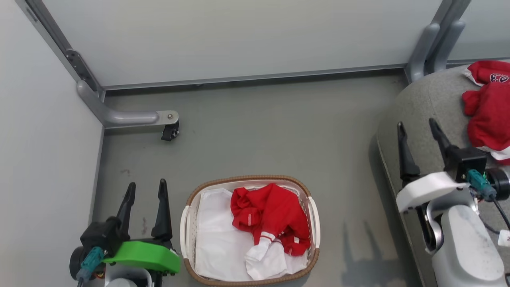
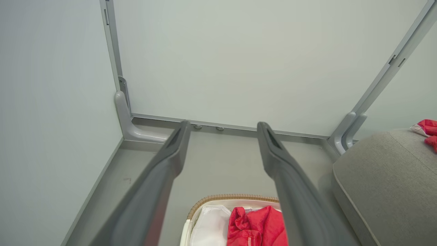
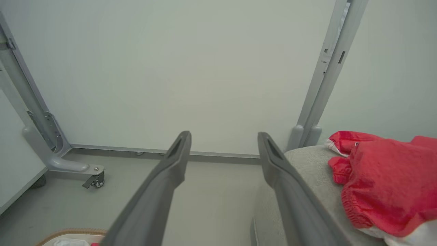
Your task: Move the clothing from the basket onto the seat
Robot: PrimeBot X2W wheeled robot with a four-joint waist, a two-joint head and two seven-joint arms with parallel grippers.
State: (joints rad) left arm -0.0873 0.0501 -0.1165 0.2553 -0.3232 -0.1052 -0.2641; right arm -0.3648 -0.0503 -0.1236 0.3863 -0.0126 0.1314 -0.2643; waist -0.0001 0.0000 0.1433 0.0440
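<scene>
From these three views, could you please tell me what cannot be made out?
Head view: the right edge cuts off the red clothing on the seat.
Head view: its lettering is too small to read.
Head view: white liner and red garment hide the basket floor.

Grey floor (image 1: 259, 119). Pale panels (image 1: 239, 36) stand behind it, joined by grey posts (image 1: 426, 48). A curved foot (image 1: 123, 117) on the left carries a black caster (image 1: 170, 131).

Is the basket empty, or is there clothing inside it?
Not empty: crumpled red clothing lies inside the basket, on a white sheet.
</scene>
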